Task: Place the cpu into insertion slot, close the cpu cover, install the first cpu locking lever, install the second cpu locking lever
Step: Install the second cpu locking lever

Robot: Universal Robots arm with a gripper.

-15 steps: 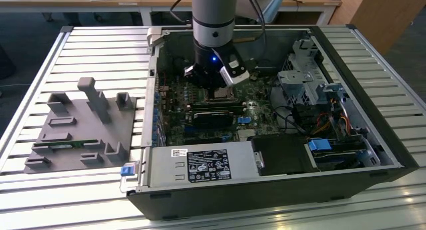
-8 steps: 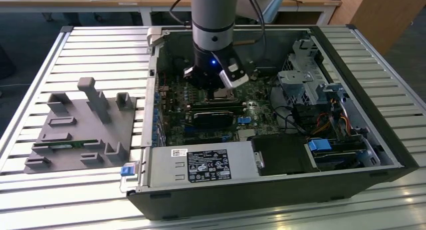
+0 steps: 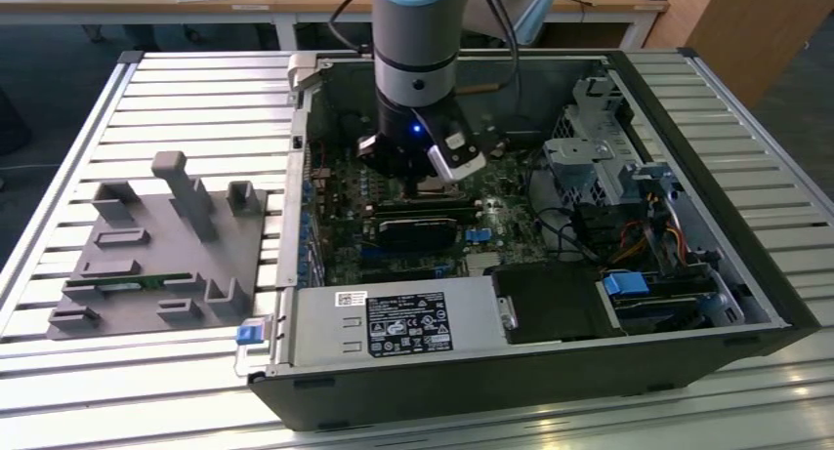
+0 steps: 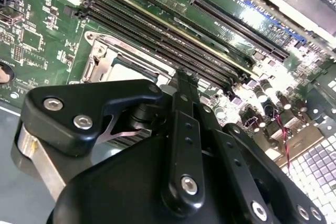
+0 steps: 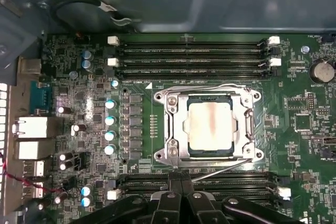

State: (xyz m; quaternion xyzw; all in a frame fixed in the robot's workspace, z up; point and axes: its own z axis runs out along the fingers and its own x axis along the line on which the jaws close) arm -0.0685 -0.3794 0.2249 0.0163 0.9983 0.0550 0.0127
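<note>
The cpu (image 5: pixel 210 128), a pale beige-silver square, lies in the insertion slot (image 5: pixel 209 124) of the green motherboard. The silver cpu cover (image 5: pixel 173 129) lies flat around it, its window showing the chip's face. One thin wire lever (image 5: pixel 205 88) runs along the socket's edge beside the memory slots. A second wire lever (image 5: pixel 220 170) slants up from the opposite edge toward my gripper (image 5: pixel 181 181). The black fingers (image 5: pixel 173 198) stand together, shut, with their tips close by that lever's end. In the second wrist view the gripper (image 4: pixel 181 77) hangs just beside the socket (image 4: pixel 118 64). The exterior view has the gripper (image 3: pixel 424 182) low inside the case.
The open computer case (image 3: pixel 729 274) walls in the motherboard. Long black memory slots (image 5: pixel 191 56) flank the socket on two sides. A power-supply box (image 3: pixel 391 323) sits at the case's near edge, drive cages and cables (image 3: pixel 612 177) at the exterior view's right. A grey fixture (image 3: pixel 156 245) lies outside, at the exterior view's left.
</note>
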